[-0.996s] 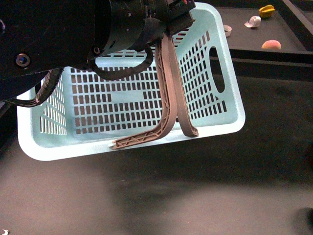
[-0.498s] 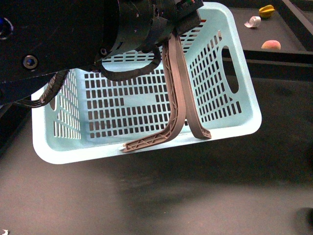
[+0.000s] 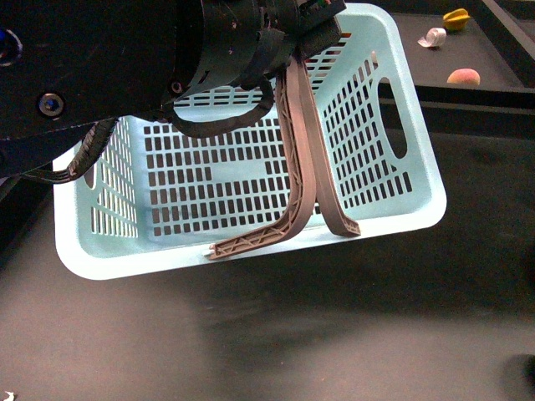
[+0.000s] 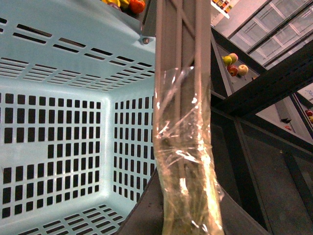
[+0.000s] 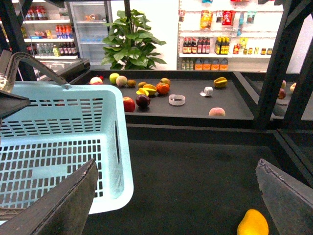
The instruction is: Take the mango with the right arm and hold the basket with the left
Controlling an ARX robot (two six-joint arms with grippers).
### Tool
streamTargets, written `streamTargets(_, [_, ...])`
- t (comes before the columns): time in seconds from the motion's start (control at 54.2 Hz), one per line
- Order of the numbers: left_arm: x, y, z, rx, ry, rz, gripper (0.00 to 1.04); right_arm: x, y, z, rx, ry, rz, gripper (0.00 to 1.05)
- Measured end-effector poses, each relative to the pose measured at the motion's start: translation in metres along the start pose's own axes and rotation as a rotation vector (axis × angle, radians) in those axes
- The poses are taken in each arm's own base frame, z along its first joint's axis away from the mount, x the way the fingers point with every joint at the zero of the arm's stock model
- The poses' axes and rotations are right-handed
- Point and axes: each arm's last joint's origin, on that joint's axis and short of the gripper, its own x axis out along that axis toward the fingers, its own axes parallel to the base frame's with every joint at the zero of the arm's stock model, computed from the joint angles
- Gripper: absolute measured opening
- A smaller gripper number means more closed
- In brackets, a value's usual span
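The light turquoise basket hangs tilted above the dark table, carried by its two grey-brown handles. My left gripper is shut on those handles, which are wrapped in clear film; in the front view the black left arm hides the jaws. The yellow-orange mango lies on the dark table surface, close to the inner side of one finger of my right gripper. That gripper is wide open and holds nothing. The basket sits off to its other side. The front view does not show the mango.
A raised black tray behind the table holds several fruits, a peach, a yellow star-shaped fruit and a white ring. Black frame posts stand beside it. Shop shelves and a plant are far behind.
The basket swung to the right and a little lower with the left arm, then stayed still over the last half second.
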Motion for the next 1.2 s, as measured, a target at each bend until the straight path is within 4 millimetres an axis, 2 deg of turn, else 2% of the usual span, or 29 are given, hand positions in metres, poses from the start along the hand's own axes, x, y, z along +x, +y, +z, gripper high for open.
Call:
streamTargets(0.258, [0.000, 0.000, 0.000, 0.000, -0.001, 0.001, 0.08, 0.000, 0.000, 0.000, 0.000, 0.000, 0.000, 0.96])
streamTargets(0.35, [0.000, 0.000, 0.000, 0.000, -0.001, 0.001, 0.08, 0.003, -0.002, -0.004, 0.059, 0.101, -0.128, 0.96])
streamTargets(0.48, [0.000, 0.000, 0.000, 0.000, 0.000, 0.001, 0.08, 0.024, -0.018, 0.001, 0.103, 0.139, -0.128, 0.96])
streamTargets(0.59, [0.000, 0.000, 0.000, 0.000, 0.000, 0.000, 0.08, 0.064, -0.044, 0.000, 0.107, 0.188, -0.207, 0.96])
streamTargets(0.664, [0.000, 0.000, 0.000, 0.000, 0.000, 0.001, 0.08, 0.092, -0.060, -0.014, 0.102, 0.244, -0.251, 0.96])
streamTargets(0.83, [0.000, 0.000, 0.000, 0.000, -0.001, 0.002, 0.08, 0.129, -0.081, -0.052, 0.090, 0.345, -0.297, 0.96])
streamTargets(0.867, [0.000, 0.000, 0.000, 0.000, -0.001, 0.001, 0.08, 0.139, -0.087, -0.067, 0.088, 0.385, -0.310, 0.96])
streamTargets(1.088, [0.000, 0.000, 0.000, -0.001, 0.001, -0.001, 0.08, 0.168, -0.107, -0.130, 0.112, 0.554, -0.369, 0.96])
streamTargets(1.199, [0.000, 0.000, 0.000, 0.000, 0.001, 0.000, 0.08, 0.180, -0.113, -0.153, 0.119, 0.597, -0.382, 0.96])
